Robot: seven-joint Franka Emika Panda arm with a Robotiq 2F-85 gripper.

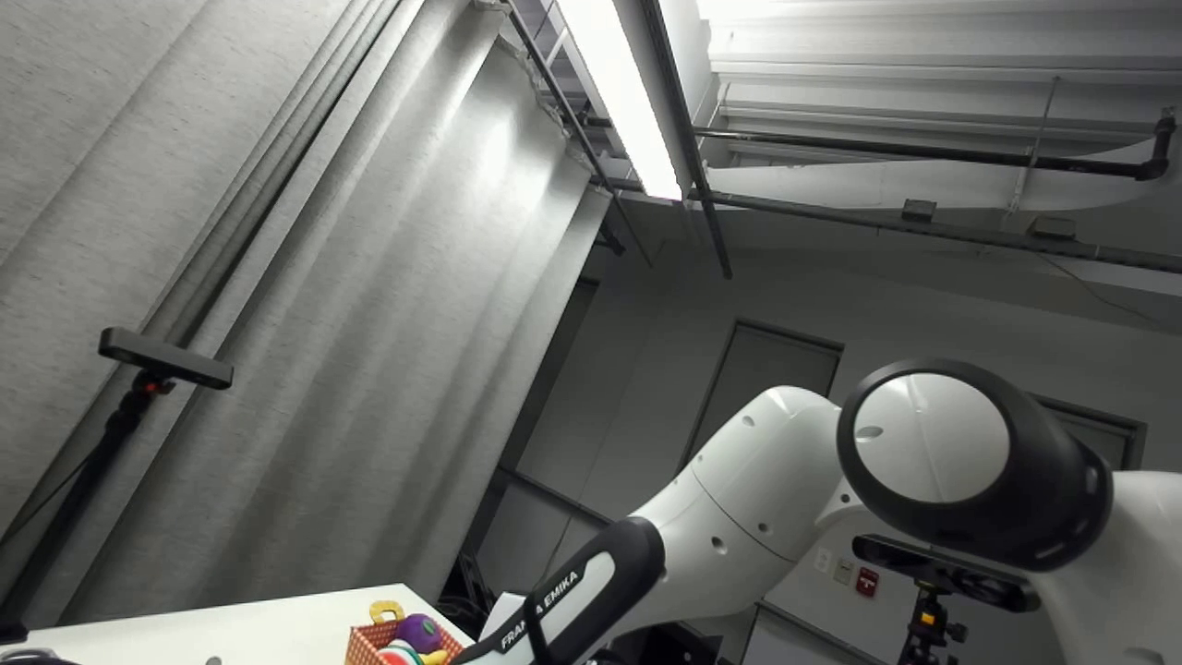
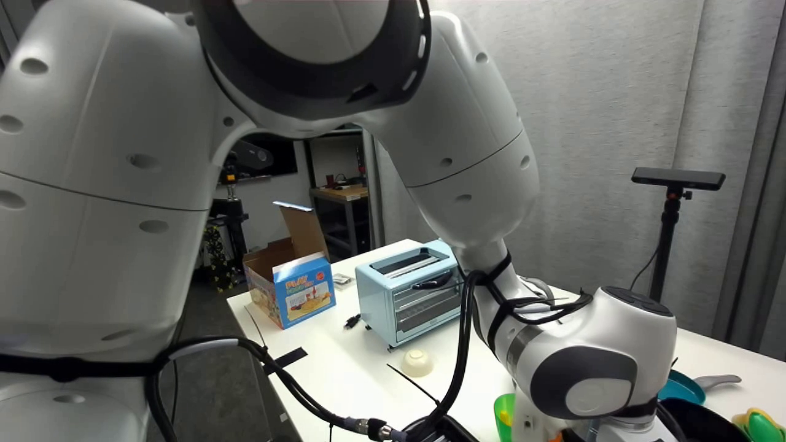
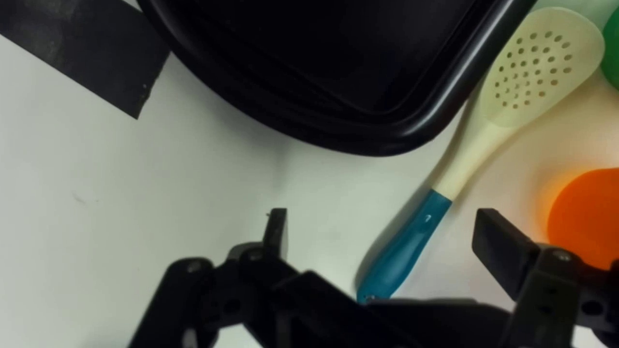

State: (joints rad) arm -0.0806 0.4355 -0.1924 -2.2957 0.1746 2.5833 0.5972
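My gripper (image 3: 382, 212) is open and empty in the wrist view. Its two black fingers stand apart on either side of the blue handle of a slotted spoon (image 3: 404, 244). The spoon lies diagonally on the white table, with its cream, holed head towards the upper right. The handle's lower end is partly hidden by the gripper body. A black tray-like container (image 3: 333, 130) is just ahead, beside the spoon's head. An orange round object (image 3: 587, 217) is by the right finger. A green object (image 3: 613, 50) is at the right edge. The fingertips are hidden in both exterior views.
A light blue toaster oven (image 2: 384, 307), an open cardboard box (image 2: 304, 288) and a cream bowl (image 2: 417, 363) stand on the white table (image 2: 362, 393). A green cup (image 2: 503, 414), a teal pan (image 2: 680, 390) and a black pan (image 2: 700, 423) are near the arm. A basket (image 1: 362, 642) holds toy food.
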